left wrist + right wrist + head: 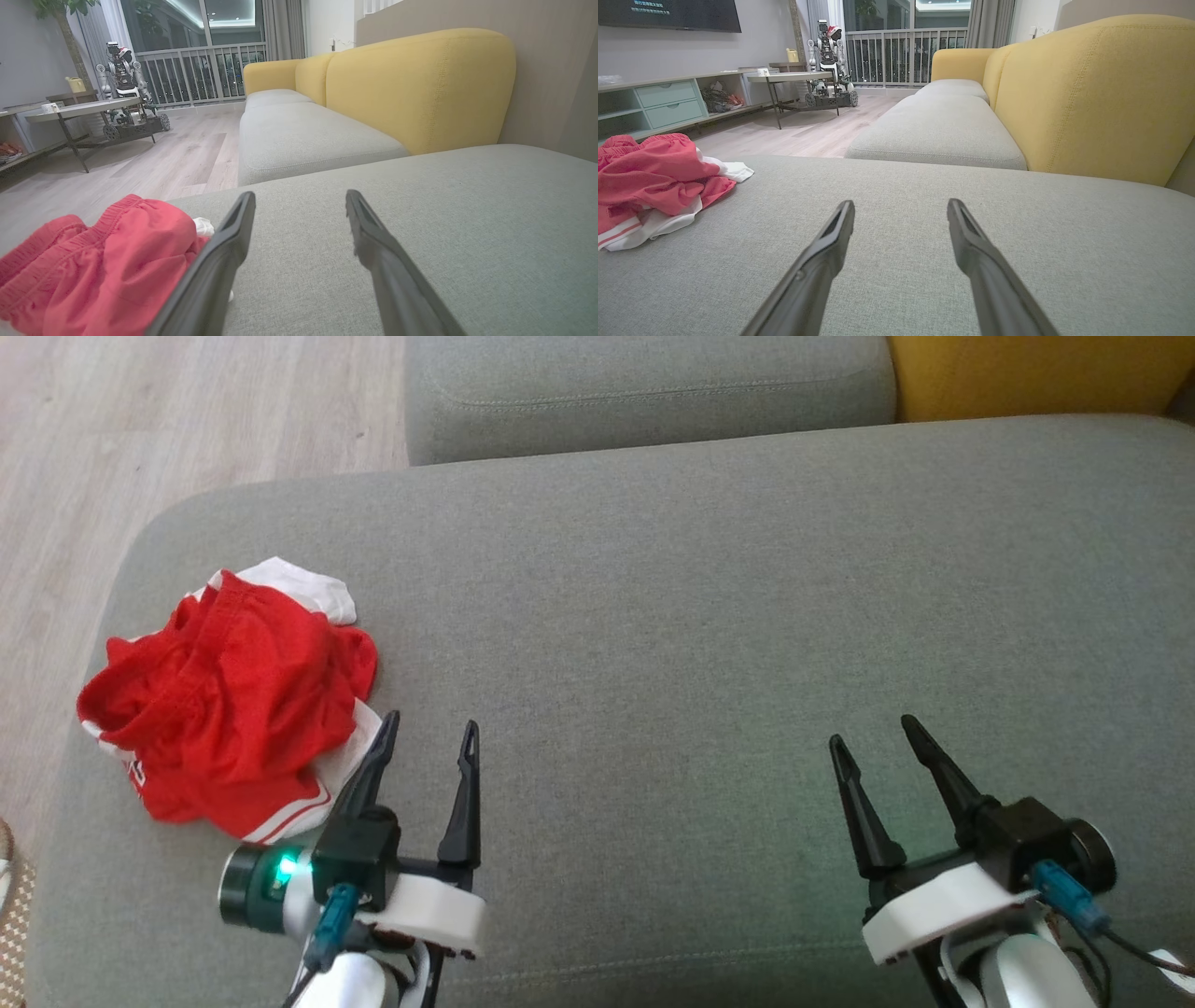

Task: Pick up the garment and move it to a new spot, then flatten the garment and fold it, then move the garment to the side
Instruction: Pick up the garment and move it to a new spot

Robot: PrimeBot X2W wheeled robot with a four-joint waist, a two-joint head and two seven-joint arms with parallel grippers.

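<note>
**Crumpled red garment on a grey sofa, both robot hands empty**

At the far left of the head view, pale wooden floor point(140, 420) runs alongside a wide grey sofa seat point(700, 616). Near the seat's left edge lies the garment point(229, 709), a bunched heap of red fabric with white trim and a white layer showing at its top and lower edges. It is crumpled, not spread flat.

Just right of the heap is the left hand point(430, 721), above the seat, its two dark fingers spread wide and holding nothing. Its outer finger overlaps the garment's white hem in the head view but is well above it, not touching it. A green light glows on that wrist.

The middle of the seat is bare grey cloth. Well to the right, the right hand point(869, 730) also stands wide open and empty, fingers pointing away from the robot, far from the garment.

Beyond the seat sits a second seat cushion point(644, 392), and a yellow backrest point(1027, 373) fills the upper right corner.
</note>
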